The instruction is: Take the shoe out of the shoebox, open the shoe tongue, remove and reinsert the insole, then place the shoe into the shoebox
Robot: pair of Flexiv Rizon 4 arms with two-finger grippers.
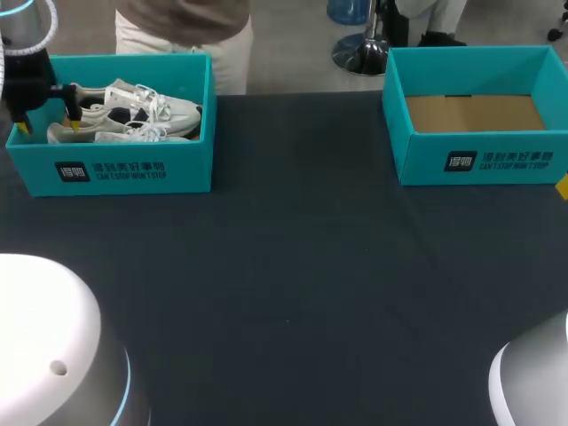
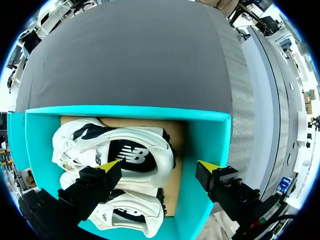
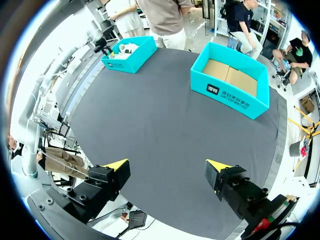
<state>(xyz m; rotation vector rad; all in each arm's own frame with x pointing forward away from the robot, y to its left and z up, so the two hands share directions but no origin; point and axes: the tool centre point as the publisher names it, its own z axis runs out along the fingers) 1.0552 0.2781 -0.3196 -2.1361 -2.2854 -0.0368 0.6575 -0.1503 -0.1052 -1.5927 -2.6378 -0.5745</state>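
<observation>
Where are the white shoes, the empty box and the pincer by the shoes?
white shoes (image 1: 175, 112): head view, on the far shoe's white front.
empty box (image 1: 479, 161): head view, on its front wall.
left pincer (image 2: 157, 165): left wrist view, midway between its yellow tips.

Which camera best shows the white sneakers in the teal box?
The left wrist view: it looks straight down on the white sneakers, close up. The head view shows them partly behind the wall of the teal cardboard box; the right wrist view, tiny and distant.

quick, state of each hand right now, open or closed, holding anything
Left hand: open, holding nothing, above the shoes.
Right hand: open, holding nothing.
</observation>
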